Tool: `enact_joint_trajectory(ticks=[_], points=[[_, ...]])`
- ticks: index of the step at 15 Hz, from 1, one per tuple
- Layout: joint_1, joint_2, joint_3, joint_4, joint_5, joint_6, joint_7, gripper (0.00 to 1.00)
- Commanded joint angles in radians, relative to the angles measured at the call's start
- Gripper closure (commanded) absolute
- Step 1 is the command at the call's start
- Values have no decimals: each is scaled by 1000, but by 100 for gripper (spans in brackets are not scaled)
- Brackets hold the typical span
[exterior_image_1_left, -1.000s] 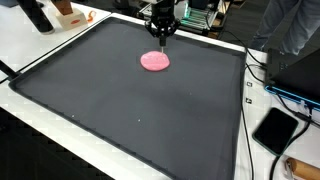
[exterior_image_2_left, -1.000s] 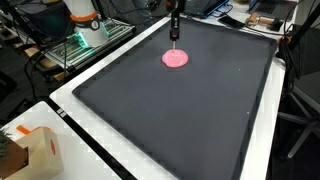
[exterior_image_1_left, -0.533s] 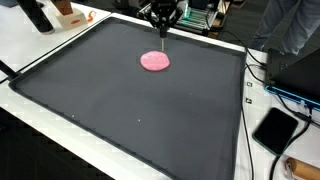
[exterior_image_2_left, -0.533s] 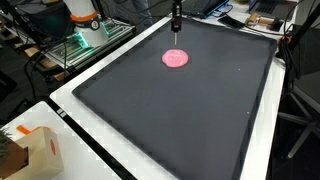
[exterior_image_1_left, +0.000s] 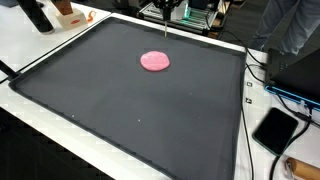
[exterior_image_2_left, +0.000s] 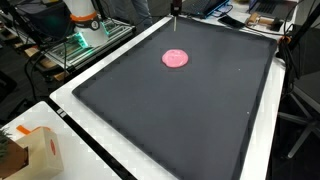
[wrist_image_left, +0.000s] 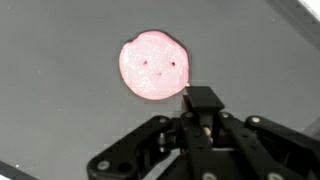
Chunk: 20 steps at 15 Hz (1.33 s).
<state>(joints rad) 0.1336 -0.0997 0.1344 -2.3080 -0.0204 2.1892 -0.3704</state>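
A flat, round pink disc lies on the big black mat, toward its far side. In the wrist view the pink disc shows three small dimples. My gripper hangs well above the mat, just behind the disc, at the top edge of both exterior views. In the wrist view the gripper has its fingers closed on a thin stick, apart from the disc and beside its edge.
The mat has a raised black border. A black tablet and cables lie past one edge. A cardboard box sits at a near corner. Equipment and a person stand behind.
My gripper has risen straight up from just above the pink disc toward the top of both exterior views. The disc has stayed in place on the mat.
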Motion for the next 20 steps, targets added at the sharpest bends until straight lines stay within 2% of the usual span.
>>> enact_joint_trajectory(ticks=[1,8,10,11,16,17,20], points=[[15,-51,3,26,-8,-89,20,97],[37,-90,22,109,-18,-212,76,97],[37,-76,14,111,-6,-188,53,97],[39,-78,15,117,-6,-191,55,88],[38,-74,14,117,-6,-191,55,88],[38,-74,14,117,-6,-191,55,97],[15,-62,-27,130,35,-178,11,97]])
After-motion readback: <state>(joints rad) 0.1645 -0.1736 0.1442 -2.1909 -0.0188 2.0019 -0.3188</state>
